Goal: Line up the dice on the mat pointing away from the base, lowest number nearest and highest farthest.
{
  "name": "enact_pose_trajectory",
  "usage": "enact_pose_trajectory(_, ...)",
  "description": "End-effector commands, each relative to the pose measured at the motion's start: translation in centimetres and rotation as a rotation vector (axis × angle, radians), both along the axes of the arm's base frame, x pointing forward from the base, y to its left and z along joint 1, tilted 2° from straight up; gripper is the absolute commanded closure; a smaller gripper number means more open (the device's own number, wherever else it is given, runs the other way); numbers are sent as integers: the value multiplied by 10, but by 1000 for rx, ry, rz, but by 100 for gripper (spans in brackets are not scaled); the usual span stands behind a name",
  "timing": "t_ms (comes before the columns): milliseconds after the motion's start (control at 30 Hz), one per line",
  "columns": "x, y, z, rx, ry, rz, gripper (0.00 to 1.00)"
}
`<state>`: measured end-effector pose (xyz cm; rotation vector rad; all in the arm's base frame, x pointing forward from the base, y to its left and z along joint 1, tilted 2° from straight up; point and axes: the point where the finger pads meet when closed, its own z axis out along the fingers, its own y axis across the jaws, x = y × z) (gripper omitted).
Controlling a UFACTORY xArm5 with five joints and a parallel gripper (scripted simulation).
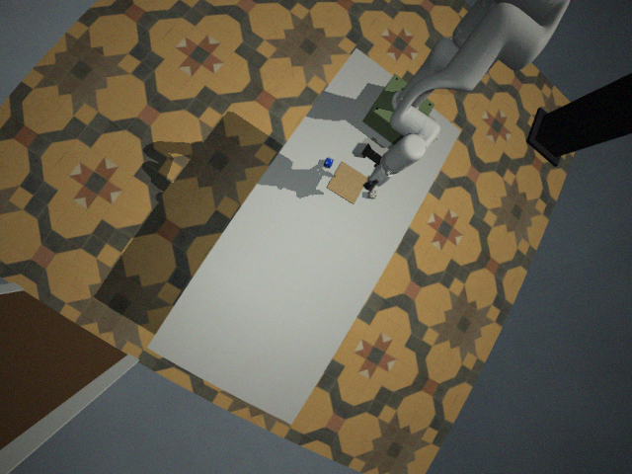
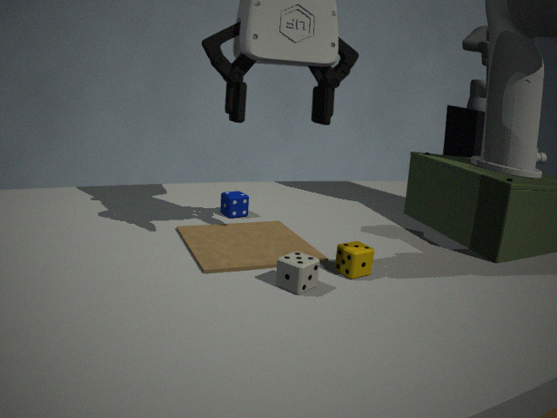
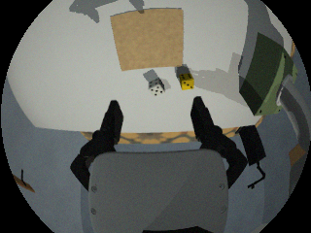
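White die (image 1: 372, 194) (image 2: 298, 273) (image 3: 156, 87), five pips uppermost, sits on the table (image 1: 285, 285) (image 2: 224, 341) (image 3: 63, 87) off the mat (image 1: 348, 182) (image 2: 249, 246) (image 3: 148, 40). Claw (image 1: 368, 168) (image 2: 278, 121) (image 3: 155, 106): fully open, unloaded, raised. Housing (image 2: 290, 31) (image 3: 157, 189) bears a hexagonal logo; its lettering appears inverted, not reliably legible
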<state>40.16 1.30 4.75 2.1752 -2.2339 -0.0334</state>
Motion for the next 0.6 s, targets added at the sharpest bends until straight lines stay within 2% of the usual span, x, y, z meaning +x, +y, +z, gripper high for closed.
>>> enact_pose_trajectory(0, 4, -46, 1, 5, -5, 54, 0)
enact_pose_trajectory(33, 3, -69, 1, 7, -6, 80, 0)
enact_pose_trajectory(67, 3, -69, 1, 7, -6, 80, 0)
enact_pose_trajectory(100, 1, -91, 1, 9, -8, 106, 0)
enact_pose_trajectory(167, 1, -91, 1, 9, -8, 106, 0)
enact_pose_trajectory(200, -2, -113, 1, 10, -9, 130, 0)
enact_pose_trajectory(233, -2, -113, 1, 10, -9, 130, 0)
enact_pose_trajectory(267, -6, -131, 1, 12, -10, 152, 0)
enact_pose_trajectory(300, -6, -131, 1, 12, -10, 152, 0)
enact_pose_trajectory(367, -13, -157, 1, 13, -11, 181, 0)
enact_pose_trajectory(567, -15, -166, 1, 14, -12, 192, 0)
